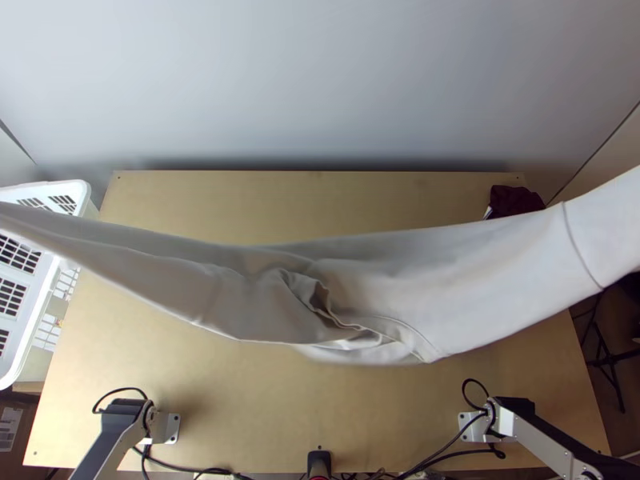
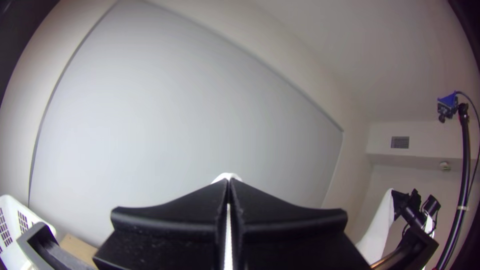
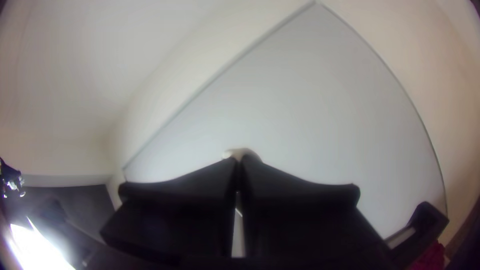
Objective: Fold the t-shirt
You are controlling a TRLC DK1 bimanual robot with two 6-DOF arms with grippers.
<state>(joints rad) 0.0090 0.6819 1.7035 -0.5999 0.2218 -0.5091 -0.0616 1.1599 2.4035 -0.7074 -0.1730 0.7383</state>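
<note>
Fingers of left gripper [image 2: 229, 183] and right gripper [image 3: 239, 160] clench the t-shirt [image 1: 496, 280], its ends cut off in top view.

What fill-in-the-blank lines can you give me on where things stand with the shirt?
1. Counting the left gripper and right gripper, the number of grippers holding the t-shirt is ____.
2. In the top view, the t-shirt's crumpled folds gather near its ____, not its ends.
3. The white basket is at the top view's ____ edge.
4. The dark red bundle is by the table's far ____ corner.

Missing words: two; middle; left; right.
</note>
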